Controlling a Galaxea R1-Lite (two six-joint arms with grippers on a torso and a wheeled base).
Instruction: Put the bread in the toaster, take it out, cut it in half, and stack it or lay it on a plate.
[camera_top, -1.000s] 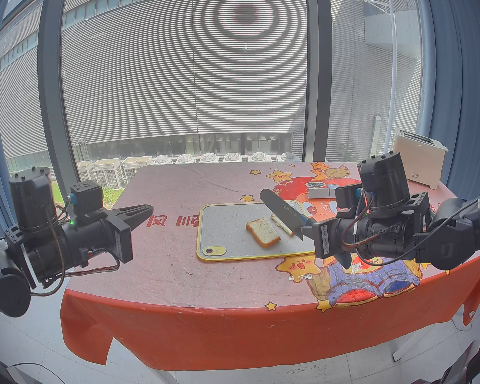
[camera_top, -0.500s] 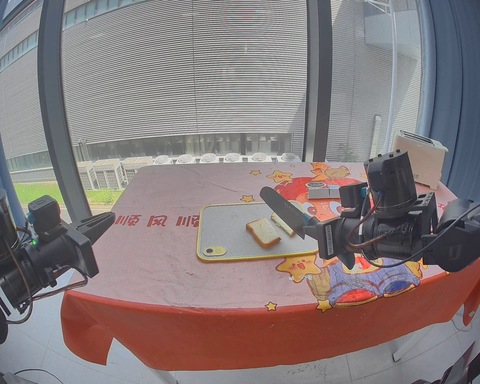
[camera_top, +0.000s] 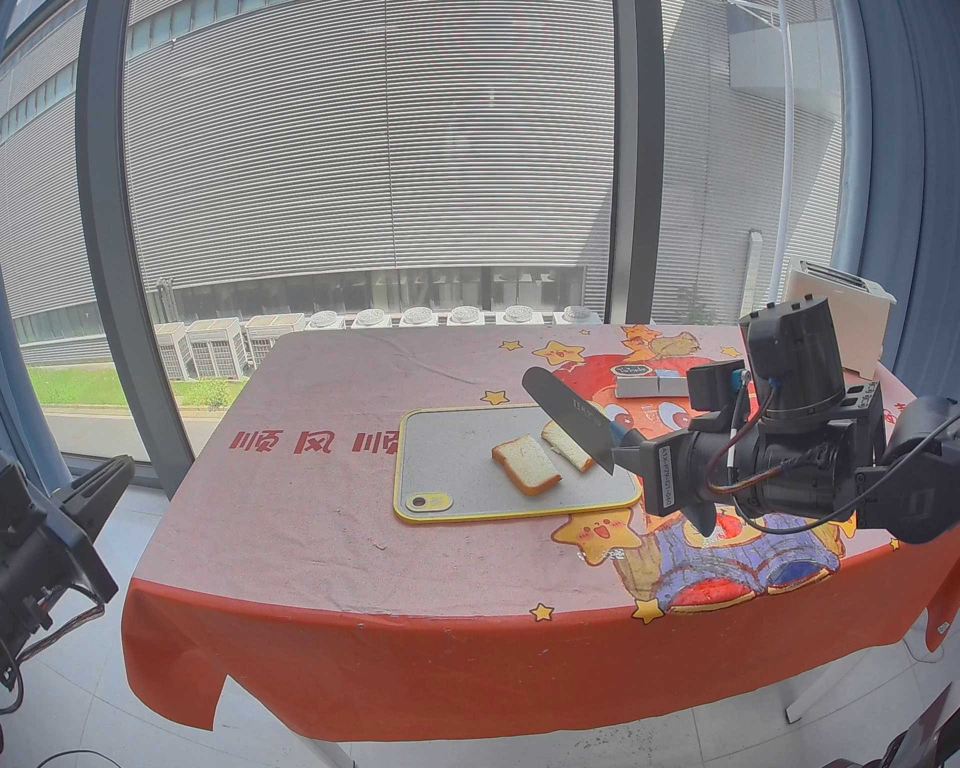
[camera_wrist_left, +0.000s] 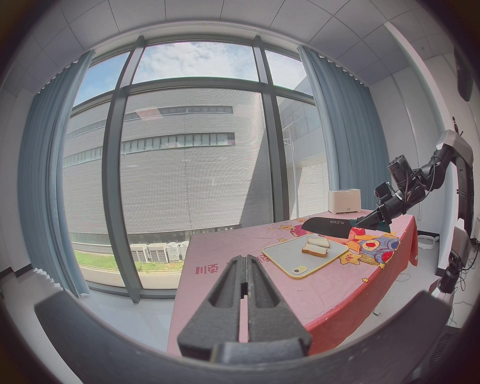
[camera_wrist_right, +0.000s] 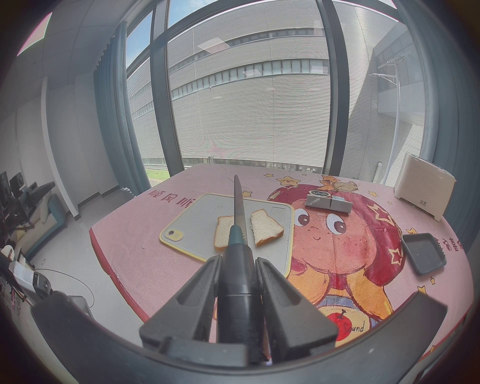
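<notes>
Two bread halves (camera_top: 526, 465) (camera_top: 567, 445) lie side by side on the grey cutting board (camera_top: 450, 470); in the right wrist view the halves (camera_wrist_right: 223, 232) (camera_wrist_right: 266, 226) sit either side of the blade. My right gripper (camera_top: 630, 462) is shut on a dark knife's (camera_top: 570, 415) handle, with the blade raised above the board's right part. The cream toaster (camera_top: 840, 315) stands at the table's far right corner. A small dark plate (camera_wrist_right: 423, 252) lies on the table's right side. My left gripper (camera_top: 95, 495) is held level above table height, left of the table, fingers (camera_wrist_left: 227, 300) pressed together, empty.
A small grey block (camera_wrist_right: 328, 201) lies on the red cloth beyond the board. The table's front edge (camera_top: 540, 625) drops away with the cloth hanging over it. A window wall stands behind the table. Bare cloth lies left of the board.
My left arm has pulled back to the left, away from the table. The right gripper with the knife has drifted slightly right.
</notes>
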